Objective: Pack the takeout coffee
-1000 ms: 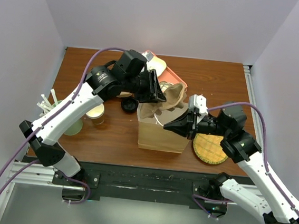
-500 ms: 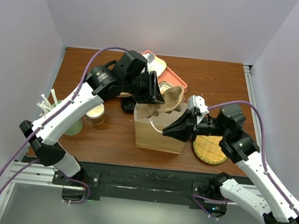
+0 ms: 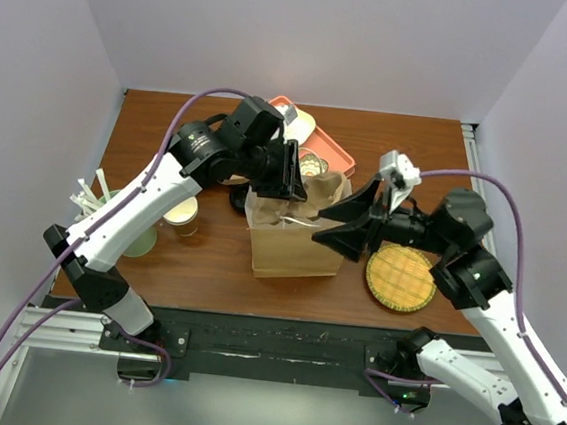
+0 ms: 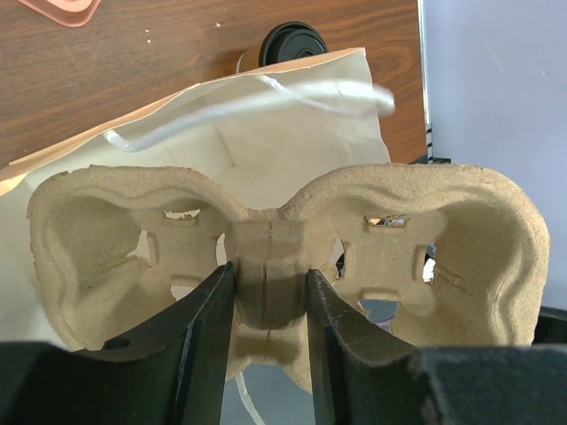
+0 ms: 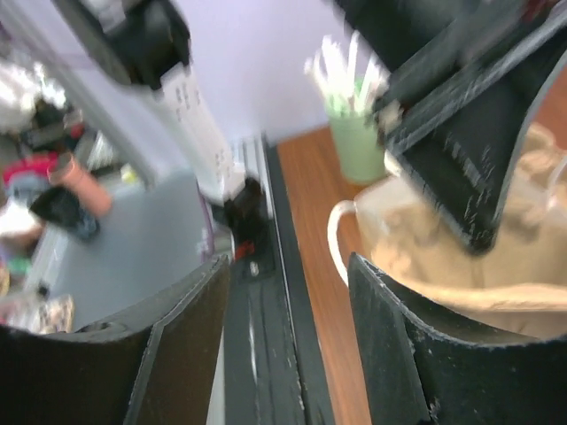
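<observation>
My left gripper [image 3: 293, 180] [image 4: 268, 270] is shut on the middle rib of a moulded cardboard cup carrier [image 4: 266, 230], holding it over the open mouth of the brown paper bag [image 3: 296, 254] [image 4: 292, 133]. The carrier's cup wells are empty. My right gripper [image 3: 348, 219] [image 5: 288, 266] stands open just right of the bag with nothing between its fingers; the bag's rim and white handle [image 5: 341, 235] lie beside its right finger. The takeout coffee shows behind the bag. A round black lid [image 3: 243, 199] [image 4: 292, 40] sits on the cup.
A lidless brown cup [image 3: 181, 213] and a green cup of straws [image 3: 121, 227] stand at the left. A pink tray [image 3: 332, 149] lies at the back. A round woven coaster [image 3: 400, 279] lies under the right arm.
My right gripper has opened and risen a little. The bag has shifted a little to the left. The left gripper still holds the carrier above it.
</observation>
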